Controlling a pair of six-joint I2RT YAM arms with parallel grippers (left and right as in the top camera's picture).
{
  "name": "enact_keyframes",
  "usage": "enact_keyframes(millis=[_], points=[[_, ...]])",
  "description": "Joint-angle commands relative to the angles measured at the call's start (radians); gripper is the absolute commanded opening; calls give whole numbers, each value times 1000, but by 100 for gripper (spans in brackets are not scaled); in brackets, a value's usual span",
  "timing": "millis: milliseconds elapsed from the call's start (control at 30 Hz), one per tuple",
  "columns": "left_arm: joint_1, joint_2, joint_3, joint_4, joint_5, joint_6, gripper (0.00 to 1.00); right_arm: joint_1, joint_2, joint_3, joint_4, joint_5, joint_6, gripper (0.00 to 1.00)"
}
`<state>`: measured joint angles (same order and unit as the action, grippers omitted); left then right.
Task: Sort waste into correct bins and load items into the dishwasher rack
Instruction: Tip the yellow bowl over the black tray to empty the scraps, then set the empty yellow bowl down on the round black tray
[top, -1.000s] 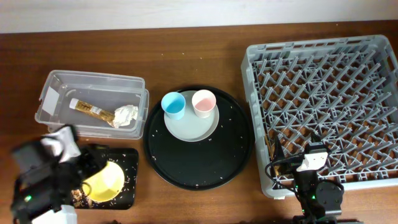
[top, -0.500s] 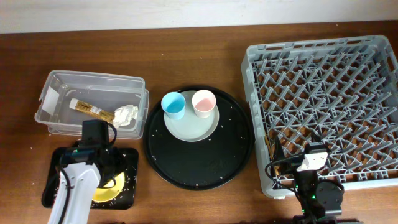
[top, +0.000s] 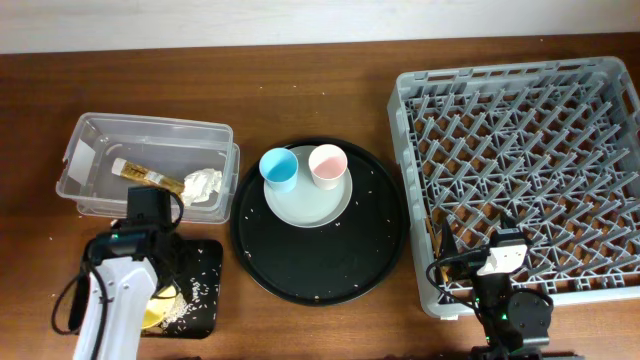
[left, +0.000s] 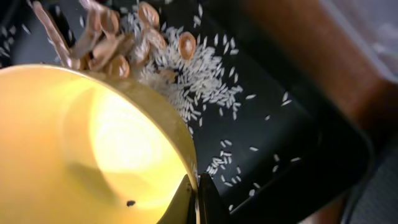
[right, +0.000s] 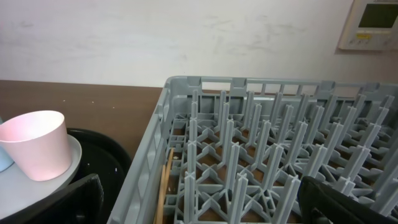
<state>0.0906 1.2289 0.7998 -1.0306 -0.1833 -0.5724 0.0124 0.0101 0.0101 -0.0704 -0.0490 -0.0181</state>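
At 8 o'clock on the table, the left gripper (left: 194, 198) pinches the rim of the yellow bowl (left: 81, 149) over the small black tray (left: 292, 124), where food scraps (left: 124, 37) lie. At 5 o'clock, the right gripper (right: 199, 199) is spread wide and empty over the front left part of the grey rack (top: 398, 150). The blue cup (top: 279, 169) and pink cup (top: 327, 165) stand on the plate (top: 305, 205) at center. The napkin (top: 203, 184) and wrapper (top: 148, 177) lie in the clear tub (top: 85, 135) at 10 o'clock.
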Motion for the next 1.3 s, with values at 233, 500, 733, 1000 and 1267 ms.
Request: enact_keyframes(millis=[233,500,733,1000,1267], points=[[-1,-344,165,25,18,137,0,-6,-6,-5,-5,-2,8,98],[-1,-697,165,145,117,212,0,-6,-6,-5,-5,-2,8,98],[-1,-741,170,232,139,260,0,-6,-6,-5,-5,-2,8,98],[-1,-685,120,281,839,271,0,-6,-6,-5,-5,-2,8,98],[-284,-427,83,441,919,194,0,-6,-6,-5,-5,-2,8,98]])
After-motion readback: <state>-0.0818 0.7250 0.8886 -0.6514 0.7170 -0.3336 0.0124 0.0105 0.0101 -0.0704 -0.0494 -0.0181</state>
